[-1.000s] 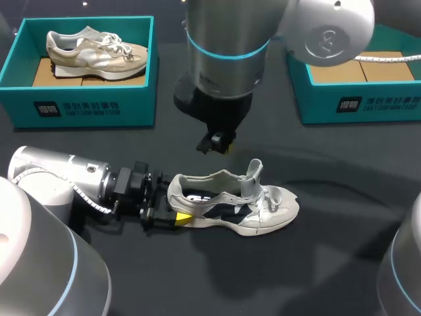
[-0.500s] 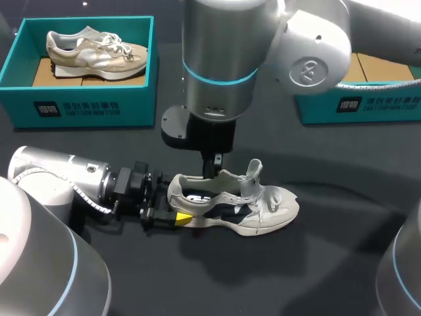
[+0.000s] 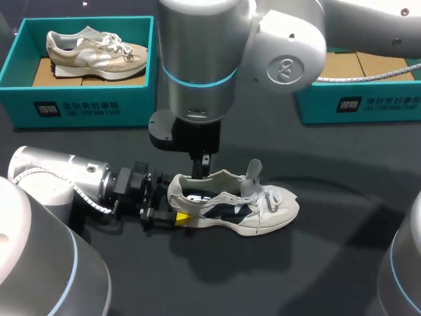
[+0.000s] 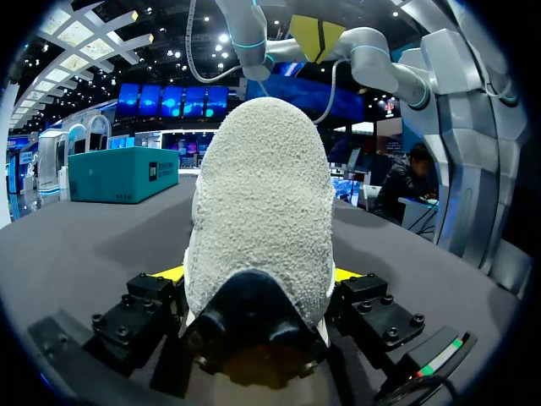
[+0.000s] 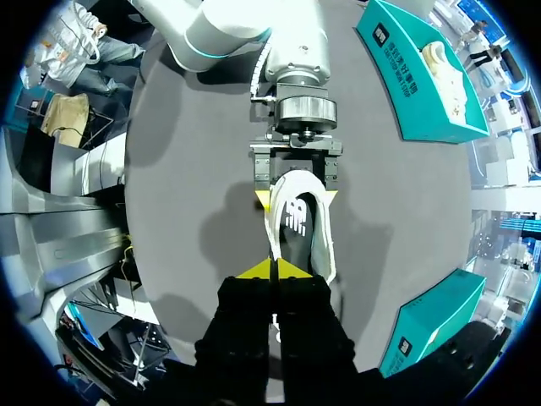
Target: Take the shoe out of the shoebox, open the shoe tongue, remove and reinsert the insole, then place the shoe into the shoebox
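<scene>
A white and grey shoe (image 3: 263,209) lies on its sole on the dark table, toe to the right, tongue (image 3: 254,172) pulled upright. My left gripper (image 3: 176,216) is shut on its heel, one yellow tip on each side, and the heel (image 4: 262,194) fills the left wrist view. My right gripper (image 3: 200,172) hangs straight down from above, shut, its tips well above the shoe's collar. Seen from the right wrist, the shut right gripper (image 5: 275,269) is well above the dark insole (image 5: 297,218) with the white logo. It holds nothing.
A teal shoebox (image 3: 85,108) at the back left holds a beige shoe (image 3: 92,49). A second teal shoebox (image 3: 368,105) stands at the back right, its cardboard floor showing. My right arm's large body hangs over the table's middle.
My right arm has come down and shifted left, bringing its shut gripper lower, still above the shoe's opening. The left gripper and the shoe have stayed in place.
</scene>
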Tool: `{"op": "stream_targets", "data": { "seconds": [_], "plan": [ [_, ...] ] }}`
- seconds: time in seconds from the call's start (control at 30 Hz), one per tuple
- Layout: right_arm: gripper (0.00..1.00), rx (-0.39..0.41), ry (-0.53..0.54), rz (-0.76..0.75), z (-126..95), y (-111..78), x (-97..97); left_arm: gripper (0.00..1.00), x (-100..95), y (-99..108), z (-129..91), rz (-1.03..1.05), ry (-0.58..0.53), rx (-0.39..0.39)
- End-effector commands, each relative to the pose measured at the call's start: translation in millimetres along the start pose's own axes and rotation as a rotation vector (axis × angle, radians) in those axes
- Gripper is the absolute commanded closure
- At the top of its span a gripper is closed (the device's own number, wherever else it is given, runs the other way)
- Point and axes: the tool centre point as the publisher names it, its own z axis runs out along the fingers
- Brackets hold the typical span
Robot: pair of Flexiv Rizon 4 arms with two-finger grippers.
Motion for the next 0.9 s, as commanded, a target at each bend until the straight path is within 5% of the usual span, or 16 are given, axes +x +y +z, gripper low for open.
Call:
{"op": "stream_targets", "data": {
  "seconds": [0.03, 0.47, 0.9],
  "plan": [
    [1.0, 0.0, -0.051, -0.01, 24.4, 4.0, 1.8, 1.0, -0.5, 0.1, 0.7, 0.0, -0.001, -0.001],
    [1.0, 0.007, -0.085, 0.011, 34.9, -2.5, -3.2, 1.0, -0.5, 0.1, 0.7, 0.0, -0.001, -0.001],
    [1.0, 0.015, -0.071, -0.036, 91.1, 8.5, -26.4, 1.0, -0.5, 0.1, 0.7, 0.0, -0.001, -0.001]
  ]
}}
